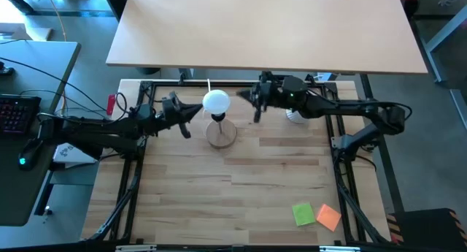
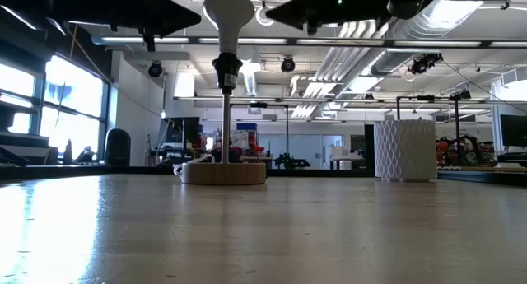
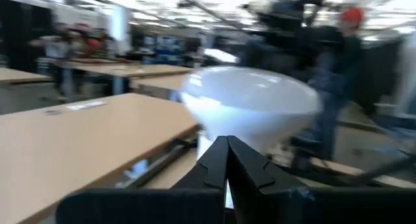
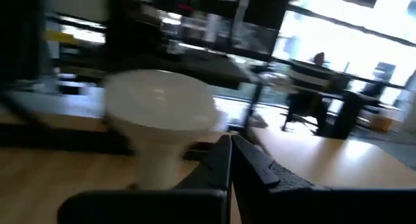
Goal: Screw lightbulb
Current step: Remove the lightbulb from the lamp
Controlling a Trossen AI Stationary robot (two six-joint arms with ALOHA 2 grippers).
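Right gripper beside the lightbulb

The right gripper (image 4: 229, 160) has its dark fingers (image 4: 257, 164) pressed together, just beside the upright white lightbulb (image 4: 159, 113); a person (image 4: 317, 62) sits at a desk beyond.

Wood table (image 1: 241, 186): lamp base (image 1: 221, 134), sticky notes (image 1: 315, 215)

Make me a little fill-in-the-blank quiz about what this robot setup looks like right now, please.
1. The white lightbulb sits on top of the lamp's ____ socket.
2. The lamp base is made of ____.
3. Both the left gripper and the right gripper have their fingers ____.
4. The sticky notes are green and ____.

Missing words: black; wood; shut; orange
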